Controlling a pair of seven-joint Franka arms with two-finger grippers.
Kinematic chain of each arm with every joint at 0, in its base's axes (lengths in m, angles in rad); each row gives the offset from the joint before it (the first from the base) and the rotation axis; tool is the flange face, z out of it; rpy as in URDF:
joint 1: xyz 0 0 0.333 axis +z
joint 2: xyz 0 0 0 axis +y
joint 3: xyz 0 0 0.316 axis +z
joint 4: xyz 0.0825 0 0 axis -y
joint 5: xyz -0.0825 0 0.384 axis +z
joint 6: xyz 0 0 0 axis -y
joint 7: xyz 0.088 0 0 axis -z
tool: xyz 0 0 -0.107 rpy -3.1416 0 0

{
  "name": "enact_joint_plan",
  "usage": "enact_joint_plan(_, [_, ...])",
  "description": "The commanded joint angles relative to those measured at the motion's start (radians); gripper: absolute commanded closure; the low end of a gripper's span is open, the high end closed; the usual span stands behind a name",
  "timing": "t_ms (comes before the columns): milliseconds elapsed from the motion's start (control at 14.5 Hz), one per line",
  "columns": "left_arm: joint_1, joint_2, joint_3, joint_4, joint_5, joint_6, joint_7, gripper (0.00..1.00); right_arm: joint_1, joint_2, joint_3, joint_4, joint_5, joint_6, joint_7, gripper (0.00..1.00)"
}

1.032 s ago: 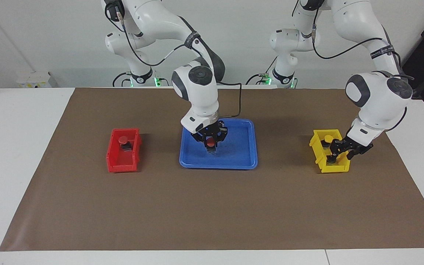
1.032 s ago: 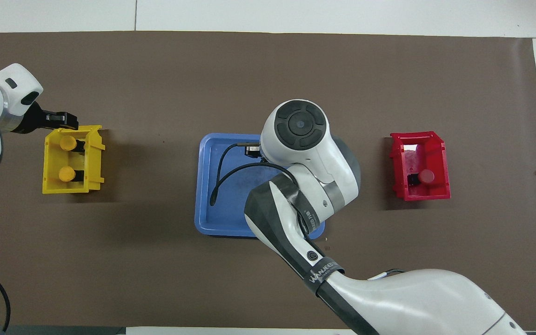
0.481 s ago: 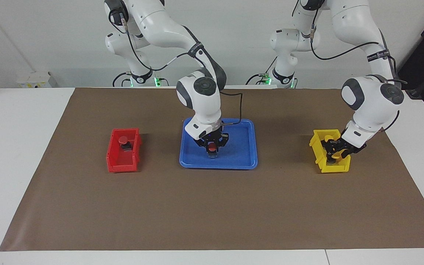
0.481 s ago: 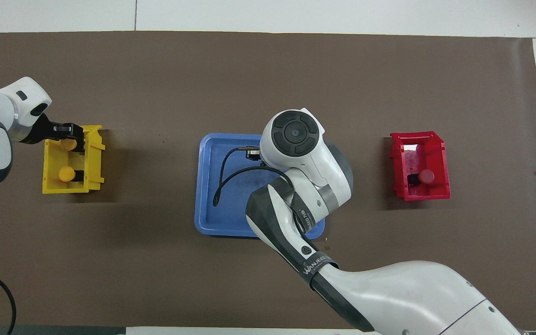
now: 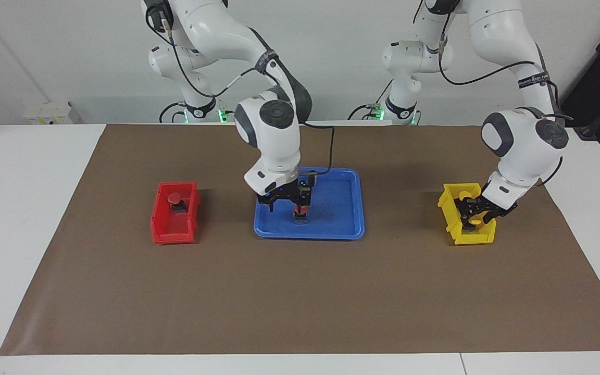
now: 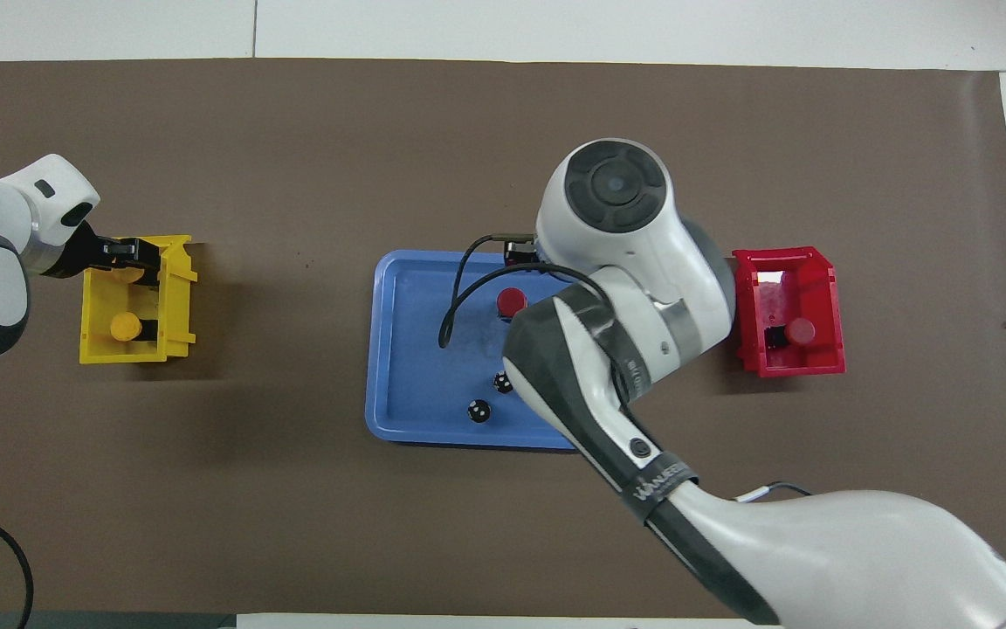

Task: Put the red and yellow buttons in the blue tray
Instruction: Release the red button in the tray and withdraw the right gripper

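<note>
A red button (image 5: 299, 210) (image 6: 512, 301) stands in the blue tray (image 5: 341, 229) (image 6: 407, 349). My right gripper (image 5: 285, 204) hangs open just above the tray, one finger beside the button; in the overhead view its wrist hides it. A second red button (image 5: 175, 198) (image 6: 800, 330) sits in the red bin (image 5: 162, 229) (image 6: 826, 279). My left gripper (image 5: 474, 213) (image 6: 136, 260) is down in the yellow bin (image 5: 466, 239) (image 6: 97, 349), at the yellow button (image 5: 476, 220) farther from the robots. The other yellow button (image 5: 464, 196) (image 6: 125, 328) sits free in that bin.
Two small dark dice lie in the tray nearer to the robots than the red button. A black cable (image 6: 455, 297) from the right wrist loops over the tray. Brown paper covers the table around the three containers.
My right gripper opened, let go of the red button in the tray and shifted toward the red bin. My left gripper moved in and down into the yellow bin.
</note>
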Motion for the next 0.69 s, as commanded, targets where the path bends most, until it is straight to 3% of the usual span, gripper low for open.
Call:
enact_joint_plan(0, [-0.001,-0.041,0.004,-0.058,-0.023,0.039,0.001,0.31,-0.146,-0.15,0.015,-0.109,0.002,-0.106,-0.213,0.24])
enact_joint_plan(69, [-0.001,-0.038,0.004,-0.059,-0.023,0.042,0.001,0.32,-0.173,-0.212,0.014,-0.188,0.002,-0.1,-0.26,0.25])
enact_joint_plan(138, [-0.001,-0.032,0.004,-0.059,-0.023,0.051,0.001,0.46,-0.202,-0.262,0.014,-0.267,0.002,-0.086,-0.3,0.26])
enact_joint_plan(206, [-0.001,-0.031,0.004,-0.059,-0.023,0.054,0.004,0.93,-0.238,-0.302,0.014,-0.331,0.002,-0.048,-0.348,0.26])
enact_joint_plan(275, [0.001,-0.028,0.004,-0.048,-0.023,0.053,0.002,0.99,-0.275,-0.333,0.014,-0.399,0.002,-0.011,-0.406,0.27])
enact_joint_plan(413, [0.002,-0.022,0.004,0.029,-0.023,-0.016,-0.002,0.99,-0.329,-0.373,0.014,-0.526,0.002,0.116,-0.504,0.27])
enact_joint_plan(619, [-0.022,-0.018,0.002,0.317,-0.011,-0.378,-0.085,0.99,-0.398,-0.404,0.014,-0.641,0.009,0.256,-0.578,0.28])
